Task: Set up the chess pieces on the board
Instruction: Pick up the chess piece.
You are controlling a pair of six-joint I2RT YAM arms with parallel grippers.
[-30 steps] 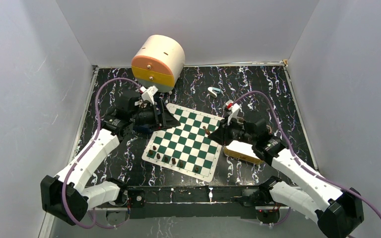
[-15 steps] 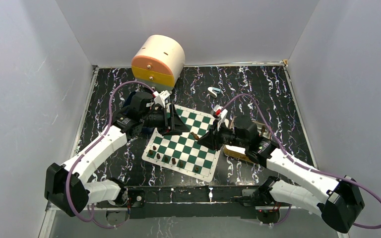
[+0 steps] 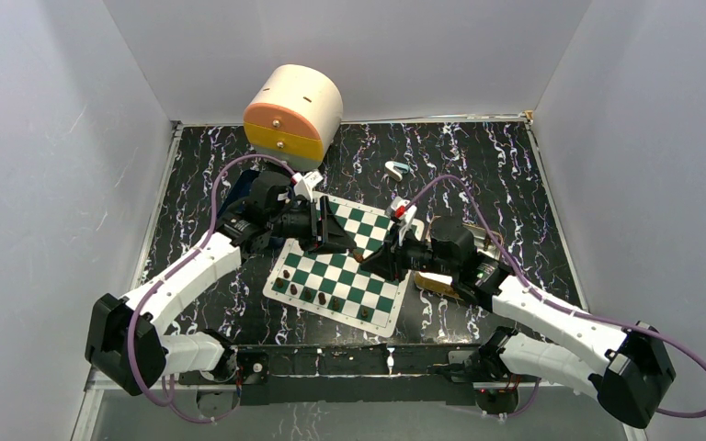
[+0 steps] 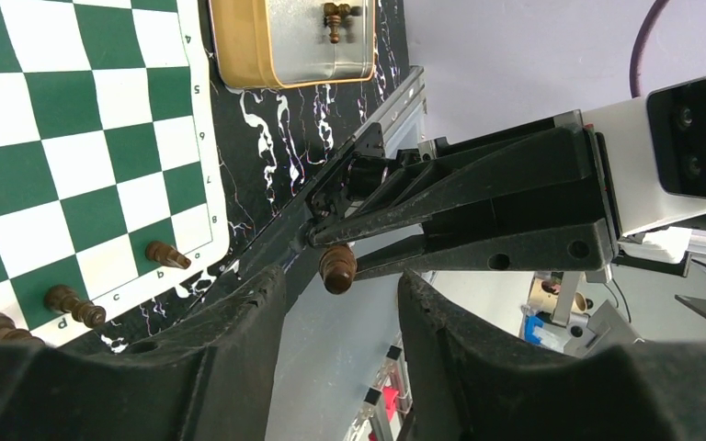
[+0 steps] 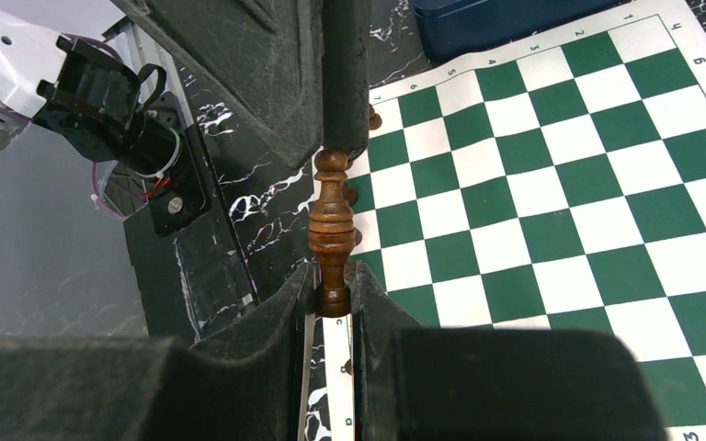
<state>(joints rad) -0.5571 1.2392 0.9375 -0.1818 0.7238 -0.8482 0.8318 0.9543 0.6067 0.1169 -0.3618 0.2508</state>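
Filling the pale-walled booth (image 3: 55,138), a black white-veined table (image 3: 478,165) carries the board (image 3: 377,292) mid-frame; its border (image 4: 200,135) reads 4 to 8; right gripper (image 5: 333,280) clamps a dark brown piece (image 5: 331,220) by the base; left gripper (image 4: 340,280) has fingers (image 4: 230,349) apart around its head.

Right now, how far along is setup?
Done: a few dark pieces sit along the board's near edge. In hand: right claw shut on a dark piece, its tip between the fingers of the open left claw. Remaining: most squares bare, no pale pieces visible, at least two pieces in the tin.
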